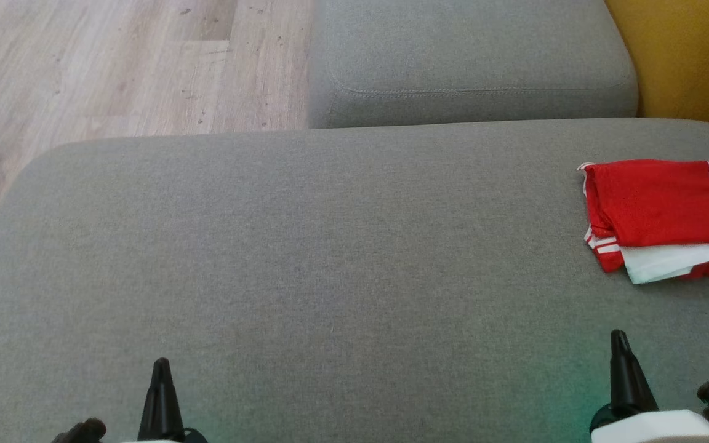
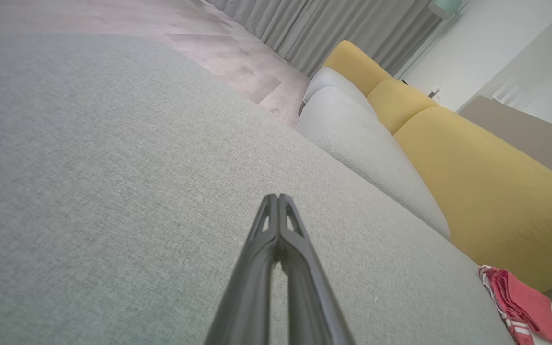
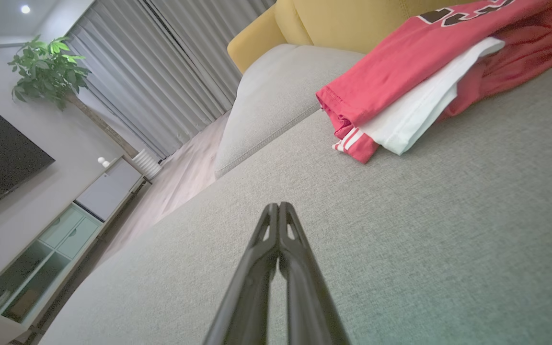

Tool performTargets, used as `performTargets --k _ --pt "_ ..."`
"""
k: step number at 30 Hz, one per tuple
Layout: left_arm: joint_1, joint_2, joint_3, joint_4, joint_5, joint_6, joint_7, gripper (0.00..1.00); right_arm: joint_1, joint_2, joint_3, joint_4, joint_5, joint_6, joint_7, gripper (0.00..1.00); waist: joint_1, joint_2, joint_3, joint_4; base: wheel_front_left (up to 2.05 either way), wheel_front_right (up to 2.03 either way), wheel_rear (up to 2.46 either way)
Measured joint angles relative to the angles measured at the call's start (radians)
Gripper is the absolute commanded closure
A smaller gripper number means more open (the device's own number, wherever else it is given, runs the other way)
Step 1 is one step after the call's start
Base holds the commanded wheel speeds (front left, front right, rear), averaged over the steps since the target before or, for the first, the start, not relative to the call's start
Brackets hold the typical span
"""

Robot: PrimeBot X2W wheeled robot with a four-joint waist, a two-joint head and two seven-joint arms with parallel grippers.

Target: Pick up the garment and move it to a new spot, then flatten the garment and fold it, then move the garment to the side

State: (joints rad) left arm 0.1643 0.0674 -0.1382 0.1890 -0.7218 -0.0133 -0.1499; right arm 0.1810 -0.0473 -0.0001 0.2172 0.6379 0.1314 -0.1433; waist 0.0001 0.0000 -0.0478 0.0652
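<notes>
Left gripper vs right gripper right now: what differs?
The right gripper is much nearer the folded red garment; the left gripper is far from it, over bare grey cushion. The right gripper's tip reaches higher in the head view than the left gripper's. Both are shut and hold nothing.

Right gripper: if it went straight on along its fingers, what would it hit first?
Probably the grey seat. The right gripper aims at bare fabric just left of the garment. Depth is unclear, so it might clip the garment's near corner instead.
</notes>
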Motion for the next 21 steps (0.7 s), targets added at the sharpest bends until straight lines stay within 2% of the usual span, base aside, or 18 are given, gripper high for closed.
performTargets --k 21 --pt "-0.048 0.001 0.041 0.02 -0.242 -0.031 0.053 1.0 -0.058 -0.002 -0.021 0.012 0.261 0.0 0.057 1.0 0.0 0.0 0.013 -0.017 0.0 0.0 0.0"
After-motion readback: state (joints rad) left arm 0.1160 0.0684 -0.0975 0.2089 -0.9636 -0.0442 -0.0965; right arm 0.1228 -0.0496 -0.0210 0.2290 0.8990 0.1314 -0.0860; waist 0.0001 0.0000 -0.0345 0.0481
